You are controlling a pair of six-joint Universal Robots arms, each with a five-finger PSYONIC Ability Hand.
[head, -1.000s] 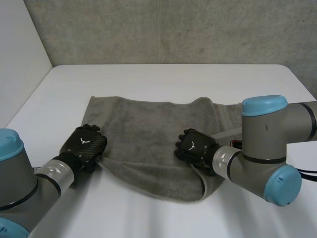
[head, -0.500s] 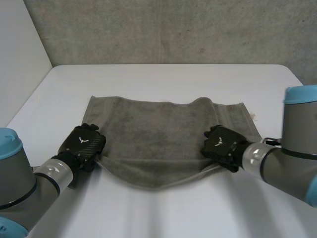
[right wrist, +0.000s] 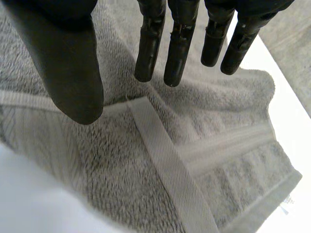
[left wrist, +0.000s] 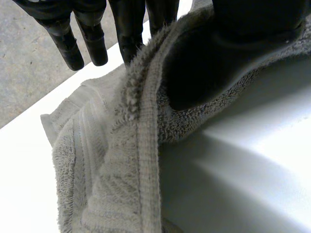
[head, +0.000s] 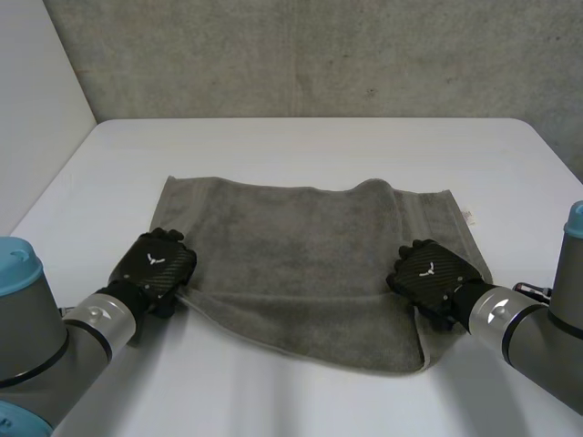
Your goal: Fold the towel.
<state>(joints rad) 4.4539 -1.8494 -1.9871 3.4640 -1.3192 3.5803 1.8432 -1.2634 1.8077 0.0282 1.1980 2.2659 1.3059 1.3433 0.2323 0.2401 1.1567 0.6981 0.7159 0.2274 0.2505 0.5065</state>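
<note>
A grey towel (head: pixel 310 246) lies on the white table (head: pixel 301 146) with its near part doubled over itself. My left hand (head: pixel 157 264) sits at the towel's near left edge. In the left wrist view the thumb (left wrist: pixel 218 53) and fingers (left wrist: pixel 131 29) pinch the hemmed edge of the towel (left wrist: pixel 121 160) between them. My right hand (head: pixel 428 276) is over the towel's near right part. In the right wrist view its fingers (right wrist: pixel 150 43) are straight and apart from the thumb (right wrist: pixel 68 63), just above the towel (right wrist: pixel 160 160) and its woven band, holding nothing.
A small white tag (head: pixel 469 216) sticks out at the towel's far right corner. A concrete wall runs behind the table's far edge. Bare table surrounds the towel on every side.
My right hand has moved from the towel's middle out to its right side, drawing the bunched near layer flat, and its fingers have come off the cloth. The left hand has stayed put.
</note>
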